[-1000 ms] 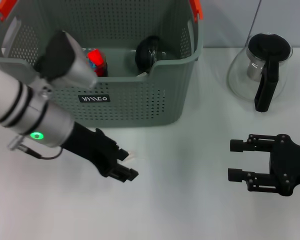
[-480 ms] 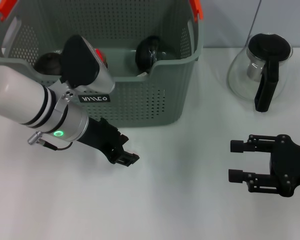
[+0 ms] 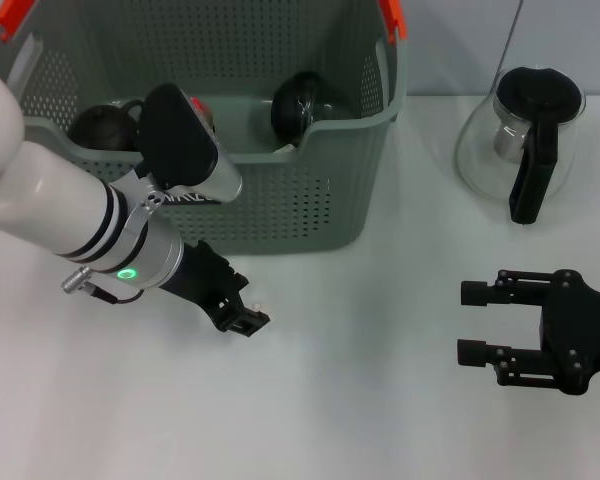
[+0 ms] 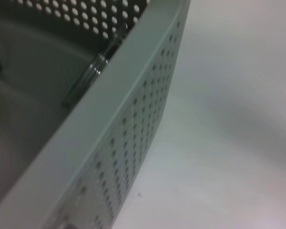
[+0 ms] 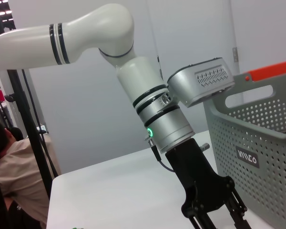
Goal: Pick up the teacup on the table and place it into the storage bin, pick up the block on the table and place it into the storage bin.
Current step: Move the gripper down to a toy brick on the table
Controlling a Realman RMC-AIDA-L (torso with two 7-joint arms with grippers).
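The grey storage bin (image 3: 280, 205) stands at the back left, and its perforated wall (image 4: 133, 129) crosses the left wrist view. Inside it a dark teacup (image 3: 302, 100) lies by the right wall and a second dark cup (image 3: 98, 127) sits at the left. A red block (image 3: 199, 108) shows between them, mostly hidden behind my left wrist. My left gripper (image 3: 244, 319) hangs low over the table in front of the bin, open and empty; the right wrist view shows it (image 5: 214, 217) from the side. My right gripper (image 3: 470, 322) rests open at the right, holding nothing.
A glass teapot (image 3: 525, 135) with a black lid and handle stands at the back right. The bin's orange handle clips (image 3: 392, 18) sit on its top rim. Bare white table (image 3: 360, 400) lies between the two grippers.
My left arm has drawn back toward the bin while its wrist turned, so the gripper sits slightly higher in the head view. The right arm has not moved.
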